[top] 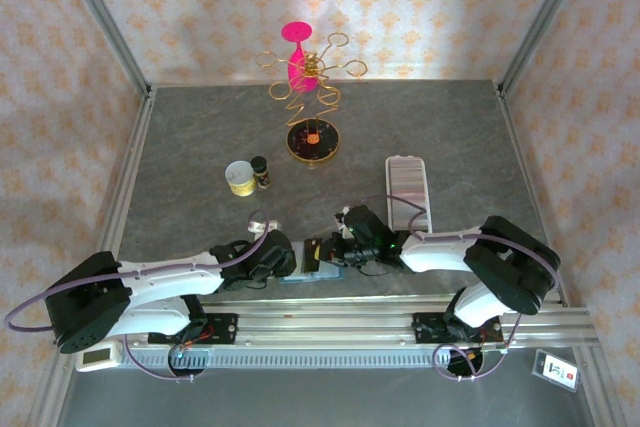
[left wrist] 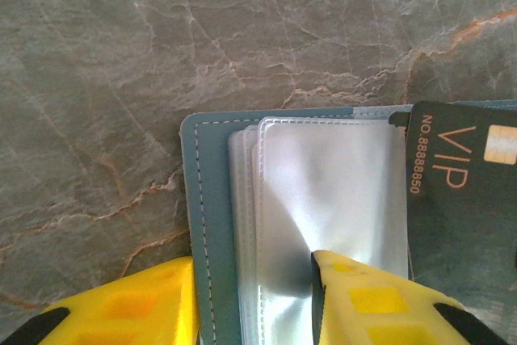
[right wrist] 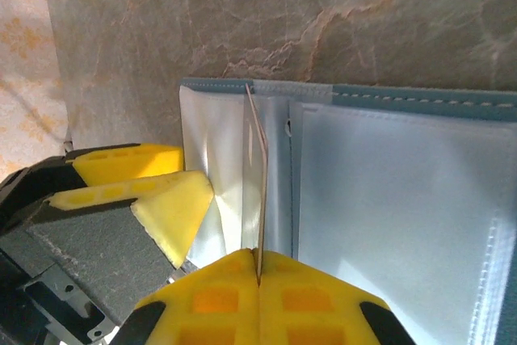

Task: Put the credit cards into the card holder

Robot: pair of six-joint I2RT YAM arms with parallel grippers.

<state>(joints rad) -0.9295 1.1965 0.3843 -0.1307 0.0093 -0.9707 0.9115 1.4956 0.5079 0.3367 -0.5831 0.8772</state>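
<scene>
Between shut R jaws: credit card [left wrist: 460,199].

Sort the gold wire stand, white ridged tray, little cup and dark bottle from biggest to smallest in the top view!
1. gold wire stand
2. white ridged tray
3. little cup
4. dark bottle, clearly smaller than the cup beside it

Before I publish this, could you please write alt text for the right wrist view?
The right gripper is shut on a thin credit card, seen edge-on, standing over the clear sleeves of an open teal wallet on a marbled table. Yellow fingers of the left gripper sit at the wallet's edge.
</scene>
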